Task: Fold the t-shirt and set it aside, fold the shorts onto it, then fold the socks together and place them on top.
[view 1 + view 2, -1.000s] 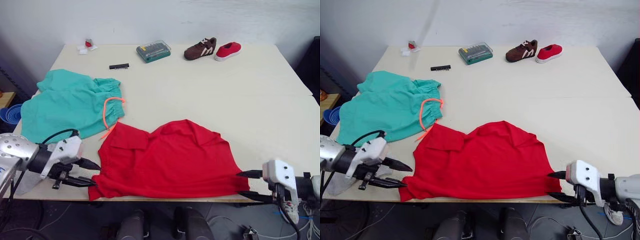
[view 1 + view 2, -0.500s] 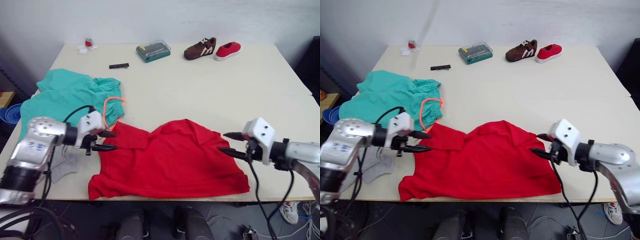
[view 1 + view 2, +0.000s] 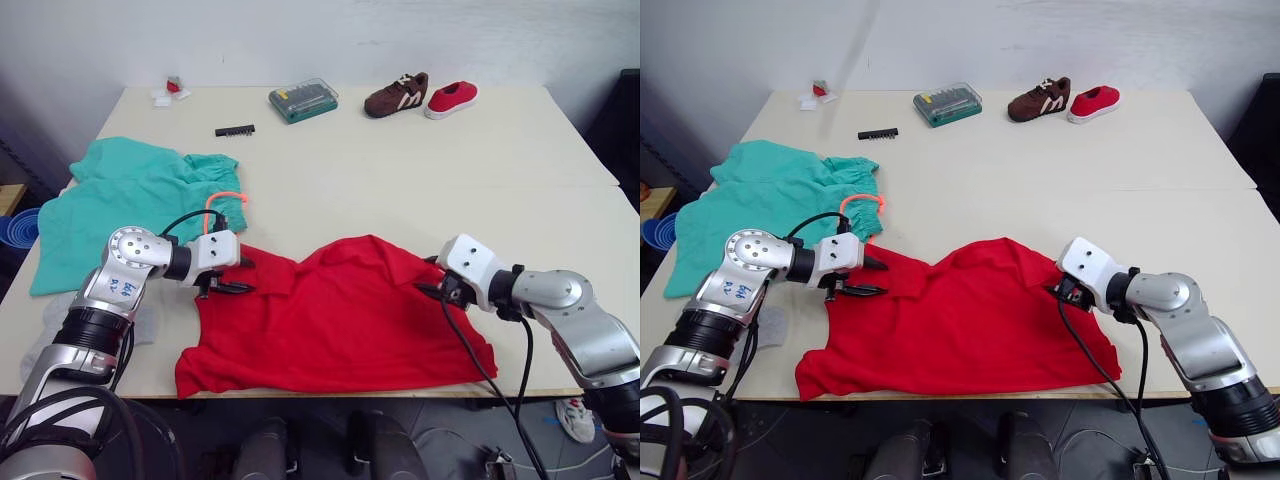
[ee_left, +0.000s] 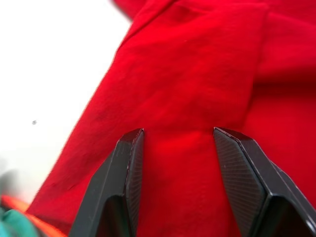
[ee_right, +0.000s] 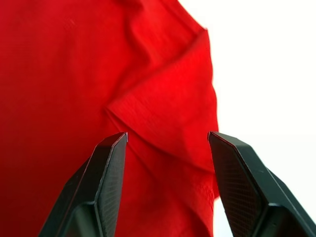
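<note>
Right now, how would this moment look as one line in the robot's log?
step: fold t-shirt | left gripper: fingers open over left sleeve | right gripper: fingers open over right sleeve | shorts: unfolded

Bright, even indoor light, soft faint shadows, pale worktop (image 3: 420, 190) washed to near white in wrist views — close red t-shirt (image 4: 197, 89) slightly blurred, head views sharp.

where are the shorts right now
In the head views the shorts lie spread flat on the table's left side, just behind the left gripper and touching the t-shirt's left corner.
</note>
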Controlling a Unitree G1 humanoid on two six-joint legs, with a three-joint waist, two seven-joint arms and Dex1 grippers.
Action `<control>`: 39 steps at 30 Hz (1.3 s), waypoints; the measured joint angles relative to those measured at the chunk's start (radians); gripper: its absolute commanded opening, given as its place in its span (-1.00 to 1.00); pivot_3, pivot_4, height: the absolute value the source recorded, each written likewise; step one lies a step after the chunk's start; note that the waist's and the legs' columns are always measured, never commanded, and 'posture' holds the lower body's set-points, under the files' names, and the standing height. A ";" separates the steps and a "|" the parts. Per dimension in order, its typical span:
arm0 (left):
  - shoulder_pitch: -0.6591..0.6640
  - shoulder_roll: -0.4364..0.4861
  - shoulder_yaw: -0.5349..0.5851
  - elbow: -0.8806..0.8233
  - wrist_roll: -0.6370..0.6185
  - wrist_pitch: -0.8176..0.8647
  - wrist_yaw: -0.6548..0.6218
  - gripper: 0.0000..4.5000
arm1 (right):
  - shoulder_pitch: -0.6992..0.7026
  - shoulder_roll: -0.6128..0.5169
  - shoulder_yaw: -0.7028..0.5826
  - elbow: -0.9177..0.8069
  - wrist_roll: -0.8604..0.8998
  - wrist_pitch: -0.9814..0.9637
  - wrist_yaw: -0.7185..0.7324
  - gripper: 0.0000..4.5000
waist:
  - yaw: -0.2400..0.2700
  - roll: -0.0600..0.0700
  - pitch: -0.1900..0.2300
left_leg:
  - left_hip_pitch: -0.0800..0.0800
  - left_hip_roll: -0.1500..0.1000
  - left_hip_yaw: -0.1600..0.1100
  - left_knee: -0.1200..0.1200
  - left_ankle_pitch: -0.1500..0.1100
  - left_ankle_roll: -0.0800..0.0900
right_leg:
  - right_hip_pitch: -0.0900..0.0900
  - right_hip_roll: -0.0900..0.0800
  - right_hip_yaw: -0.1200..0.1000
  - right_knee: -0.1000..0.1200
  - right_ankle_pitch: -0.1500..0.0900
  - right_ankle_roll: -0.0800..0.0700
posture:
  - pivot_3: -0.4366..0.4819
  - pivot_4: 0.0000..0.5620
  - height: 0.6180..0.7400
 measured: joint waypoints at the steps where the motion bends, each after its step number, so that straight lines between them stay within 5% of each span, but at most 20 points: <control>1: 0.000 -0.003 0.002 0.000 -0.002 0.001 -0.007 0.04 | -0.003 -0.001 0.016 -0.011 -0.016 -0.022 0.010 0.17 | 0.000 0.000 0.000 | 0.000 0.000 0.000 0.000 0.000 0.000 | 0.000 0.000 0.000 0.000 0.000 0.000 | -0.05 -0.47 1.00; 9: 0.007 -0.042 0.018 -0.012 -0.047 0.069 -0.039 0.04 | -0.016 0.037 0.104 0.032 -0.152 -0.142 0.008 0.17 | 0.000 -0.001 0.000 | -0.001 0.000 0.000 0.002 0.001 0.000 | -0.001 0.000 0.000 0.002 0.000 0.000 | -0.05 -0.47 1.00; 12: 0.006 -0.037 0.022 -0.018 -0.051 0.084 -0.061 0.04 | -0.033 0.067 0.122 0.076 -0.194 -0.170 -0.005 -0.09 | -0.001 -0.001 0.000 | -0.001 0.000 0.000 0.002 0.001 -0.001 | -0.001 0.000 0.000 0.002 0.000 0.000 | -0.05 -0.47 1.00; 18: -0.009 -0.011 0.052 -0.052 -0.090 0.133 -0.111 0.04 | -0.042 0.076 0.130 0.123 -0.233 -0.204 -0.024 -0.99 | -0.002 -0.001 0.000 | -0.001 0.000 0.000 0.002 0.002 -0.001 | -0.001 0.000 0.000 0.003 0.000 0.000 | -0.05 -0.47 1.00; 27: -0.009 -0.047 0.049 -0.205 -0.112 0.198 -0.100 0.04 | -0.040 0.107 0.115 0.114 -0.236 -0.177 -0.020 -0.99 | -0.001 -0.001 0.000 | -0.001 0.000 0.000 0.002 0.003 -0.001 | -0.001 0.000 0.001 0.004 0.000 0.000 | -0.05 -0.47 1.00; 39: 0.020 -0.082 -0.020 -0.203 -0.041 0.151 -0.068 0.04 | -0.031 0.107 0.105 0.102 -0.236 -0.160 -0.003 -0.99 | -0.001 -0.001 0.000 | -0.001 0.000 0.000 0.002 0.004 -0.002 | -0.002 0.001 0.001 0.004 0.000 0.000 | -0.05 -0.47 1.00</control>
